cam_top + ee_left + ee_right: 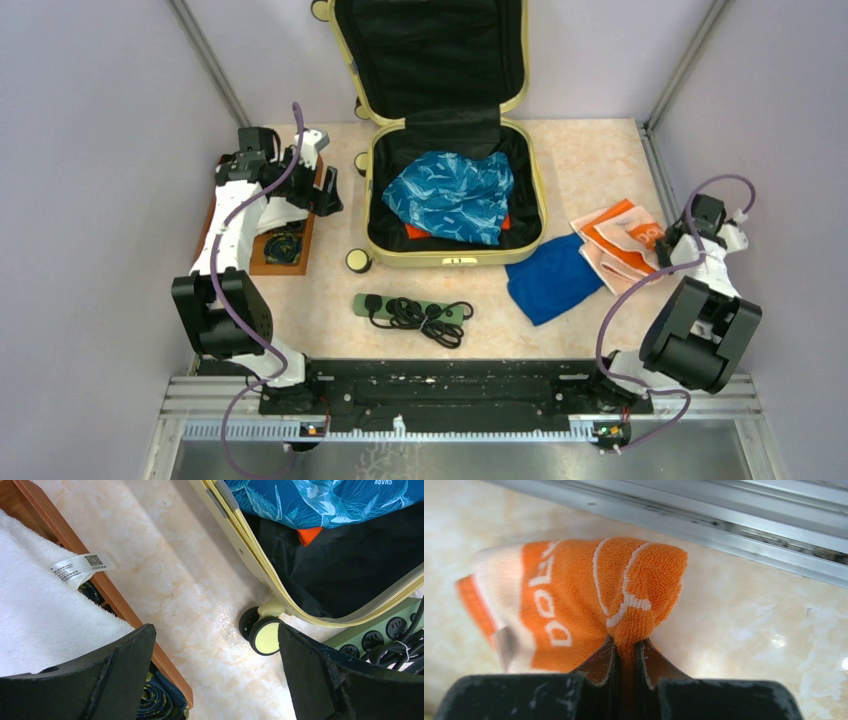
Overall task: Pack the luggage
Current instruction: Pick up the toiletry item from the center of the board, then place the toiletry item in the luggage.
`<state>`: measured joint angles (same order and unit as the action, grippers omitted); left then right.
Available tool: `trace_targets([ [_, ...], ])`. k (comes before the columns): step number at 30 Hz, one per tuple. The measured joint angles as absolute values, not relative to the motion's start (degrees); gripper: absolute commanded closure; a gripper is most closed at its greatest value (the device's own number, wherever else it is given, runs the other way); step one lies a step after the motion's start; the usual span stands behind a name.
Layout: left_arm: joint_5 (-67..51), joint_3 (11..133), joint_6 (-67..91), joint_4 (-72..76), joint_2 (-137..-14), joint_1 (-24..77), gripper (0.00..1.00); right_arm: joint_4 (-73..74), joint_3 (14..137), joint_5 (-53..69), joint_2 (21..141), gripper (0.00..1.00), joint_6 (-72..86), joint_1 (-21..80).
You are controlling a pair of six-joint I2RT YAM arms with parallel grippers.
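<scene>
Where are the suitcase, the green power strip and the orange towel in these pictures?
suitcase (455, 260): overhead view, on its near yellow rim.
green power strip (382, 630): left wrist view, on its socket face.
orange towel (569, 595): right wrist view, on its lettered side.

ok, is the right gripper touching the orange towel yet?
Touching. The right wrist view shows the right gripper shut on a pinched fold of the orange towel, with cloth squeezed between both fingers.

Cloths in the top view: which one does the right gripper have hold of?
The orange-and-white towel near the right wall, pinched in the right gripper. The plain blue cloth beside it lies free; the patterned blue cloth is inside the luggage.
</scene>
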<state>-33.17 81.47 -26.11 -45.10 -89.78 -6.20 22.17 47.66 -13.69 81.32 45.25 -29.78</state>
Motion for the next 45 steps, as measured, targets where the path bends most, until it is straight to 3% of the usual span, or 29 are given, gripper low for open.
trace_targets([
  [8,-32.7,80.8,-26.3,-45.1,-89.6,-6.2,0.02,27.1,62.7,-14.9,79.2,1.0,45.0,-19.3],
  [17,-30.8,79.7,-26.7,-45.1,-88.8,-6.2,0.02,32.6,70.1,-16.2,78.8,1.0,42.0,-12.0],
  [27,-28.1,79.6,-25.8,-44.9,-88.6,-6.3,0.02,37.1,97.8,-21.7,82.6,1.0,32.8,13.2],
  [37,-25.4,80.2,-23.9,-44.8,-88.6,-7.0,0.02,42.6,127.4,-16.2,104.8,1.0,28.5,34.1],
  [40,-25.1,80.4,-23.7,-44.7,-88.6,-7.2,0.02,42.9,127.8,-10.8,109.8,1.0,29.1,36.9],
  [45,-24.6,80.5,-23.7,-44.7,-88.6,-7.4,0.02,35.8,114.7,0.3,111.4,1.0,34.9,35.8],
])
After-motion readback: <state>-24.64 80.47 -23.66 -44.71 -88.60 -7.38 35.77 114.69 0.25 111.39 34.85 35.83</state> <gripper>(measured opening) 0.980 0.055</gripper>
